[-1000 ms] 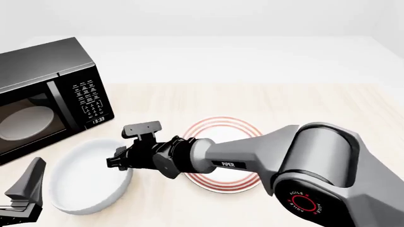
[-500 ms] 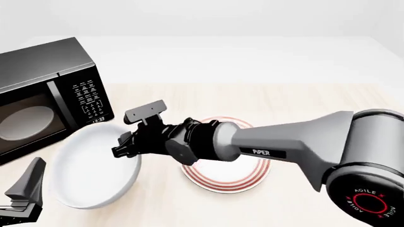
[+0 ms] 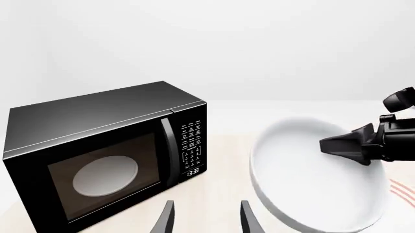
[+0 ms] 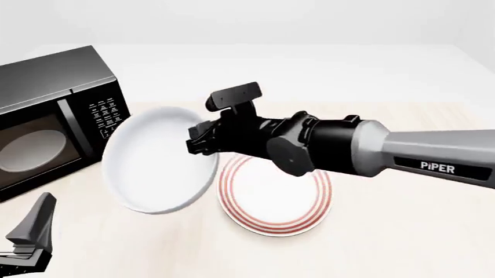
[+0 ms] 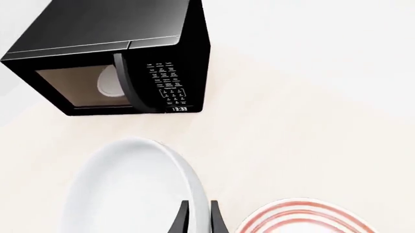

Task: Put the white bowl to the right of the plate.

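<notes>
Right hand [image 4: 199, 145] pinched tight on the right rim of the white bowl [image 4: 159, 161]. Bowl lifted off the table [image 4: 402, 231], tipped up on its side, inside facing out. Held just left of the plate [image 4: 275, 197], its edge hanging over the plate's left rim. Microwave [image 4: 54, 119] farther left of the plate. Left hand [image 3: 204, 218] low by the microwave, fingers apart, holding nothing.

The long right arm [image 4: 418, 159] — glossy grey tube lettered "PIPER" in white — ends in a matte black wrist block and dark wedge-shaped gripper [image 4: 203, 145].
</notes>
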You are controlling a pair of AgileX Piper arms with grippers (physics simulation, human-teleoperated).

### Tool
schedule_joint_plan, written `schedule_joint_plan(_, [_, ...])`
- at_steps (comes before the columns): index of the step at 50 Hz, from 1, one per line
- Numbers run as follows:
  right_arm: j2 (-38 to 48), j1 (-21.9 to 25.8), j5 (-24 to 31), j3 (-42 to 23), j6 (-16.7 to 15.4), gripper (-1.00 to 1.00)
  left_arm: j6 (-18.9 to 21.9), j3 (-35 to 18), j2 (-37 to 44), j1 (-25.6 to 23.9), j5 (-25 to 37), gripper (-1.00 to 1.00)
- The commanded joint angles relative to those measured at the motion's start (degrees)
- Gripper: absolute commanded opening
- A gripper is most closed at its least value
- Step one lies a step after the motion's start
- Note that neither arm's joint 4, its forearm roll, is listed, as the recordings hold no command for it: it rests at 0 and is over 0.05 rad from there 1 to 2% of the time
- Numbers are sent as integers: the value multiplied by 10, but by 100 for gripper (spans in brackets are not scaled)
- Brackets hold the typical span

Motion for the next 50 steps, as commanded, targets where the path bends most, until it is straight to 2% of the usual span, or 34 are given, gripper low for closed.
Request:
schedule_joint_plan(1, [-88, -60, -3, 68, -32, -100, 0, 0, 0, 0, 0, 100])
schedule_joint_plan(12, [-137, -131, -18, 126, -37, -100, 0, 0, 0, 0, 0, 100])
schedule_joint_plan(29, [-239, -266, -43, 223, -26, -100, 0, 0, 0, 0, 0, 100])
schedule_joint_plan(35, [-255, -283, -44, 241, -28, -100, 0, 0, 0, 0, 0, 100])
schedule_joint_plan(50, [-301, -361, -58, 291, -24, -100, 0, 0, 0, 0, 0, 100])
